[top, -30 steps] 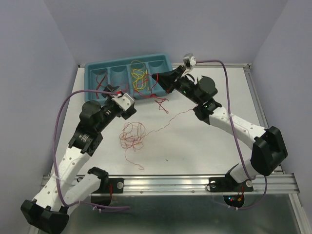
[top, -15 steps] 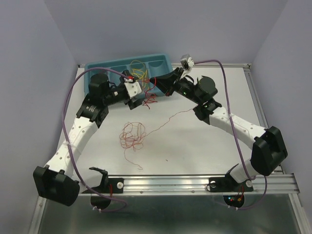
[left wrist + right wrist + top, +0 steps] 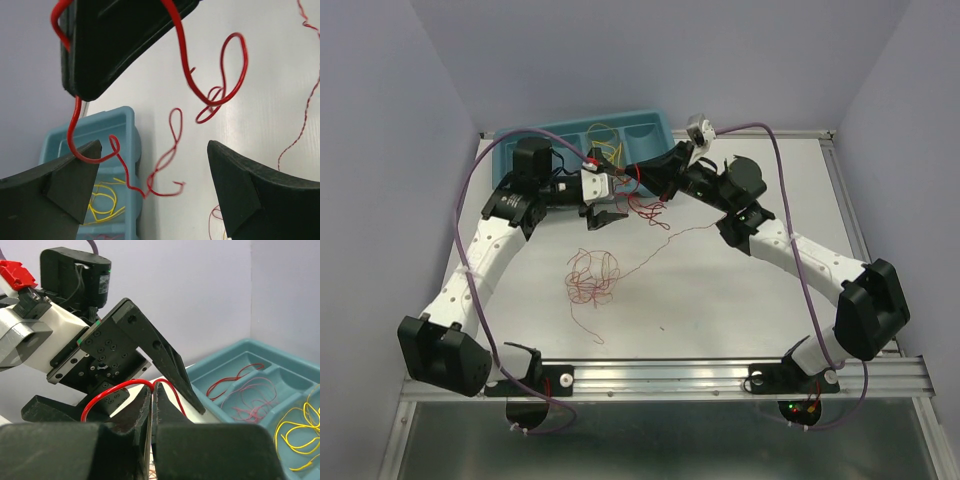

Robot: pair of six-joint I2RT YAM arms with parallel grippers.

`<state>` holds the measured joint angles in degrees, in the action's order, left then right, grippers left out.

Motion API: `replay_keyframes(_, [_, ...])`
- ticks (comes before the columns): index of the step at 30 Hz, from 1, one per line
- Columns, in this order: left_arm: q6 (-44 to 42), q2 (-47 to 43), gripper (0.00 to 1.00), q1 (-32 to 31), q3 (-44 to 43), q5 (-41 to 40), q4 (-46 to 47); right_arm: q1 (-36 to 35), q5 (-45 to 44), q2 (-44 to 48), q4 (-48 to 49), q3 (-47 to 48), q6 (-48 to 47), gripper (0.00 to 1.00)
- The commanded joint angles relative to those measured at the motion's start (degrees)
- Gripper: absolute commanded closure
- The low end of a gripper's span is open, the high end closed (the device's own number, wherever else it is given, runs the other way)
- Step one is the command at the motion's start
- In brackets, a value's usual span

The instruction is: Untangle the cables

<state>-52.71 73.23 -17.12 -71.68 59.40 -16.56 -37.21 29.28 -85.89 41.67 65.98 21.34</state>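
R tool pinching red cable, white table, lilac walls

Beyond the left fingers the white table top runs flat and matte, and off to their left rises a pale lavender wall. Above the right fingers the same lavender fills the view, and far to their right two panels meet in a straight corner.

Seen from overhead, the table is closed in on three sides by the back wall, left wall and right wall. A grooved aluminium rail caps the near edge, well apart from both pairs of fingers. A metal strip lines the right edge. Below the rail lies a dull grey sheet with a soft sheen. The light is even and the shadows are faint.
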Motion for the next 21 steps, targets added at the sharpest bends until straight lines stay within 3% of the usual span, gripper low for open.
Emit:
replay_keyframes(1, [-1.62, 1.47, 0.01, 0.25, -2.76, 6.43, -3.75, -0.41, 1.22, 2.04, 6.56, 2.15, -1.04, 0.99])
replay_keyframes(6, [1.9, 2.44, 0.01, 0.25, -1.01, 10.3, 1.25, -0.41, -2.55, 3.01, 15.79, -2.6, 0.89, 0.99])
replay_keyframes(10, [11.12, 1.04, 0.01, -0.01, 4.16, 11.09, 12.32, -0.49, -4.93, 2.31, 25.81, -6.29, 2.73, 0.99])
replay_keyframes(19, [21.67, 1.21, 0.01, -0.8, 6.82, 5.3, 24.37, -0.49, -5.28, -0.95, 33.56, -6.65, 5.99, 1.0])
replay_keyframes(21, [26.48, -0.45, 0.01, -0.72, 11.01, 2.59, 29.79, -0.49, -6.5, -0.42, 35.48, -8.04, 6.43, 1.0])
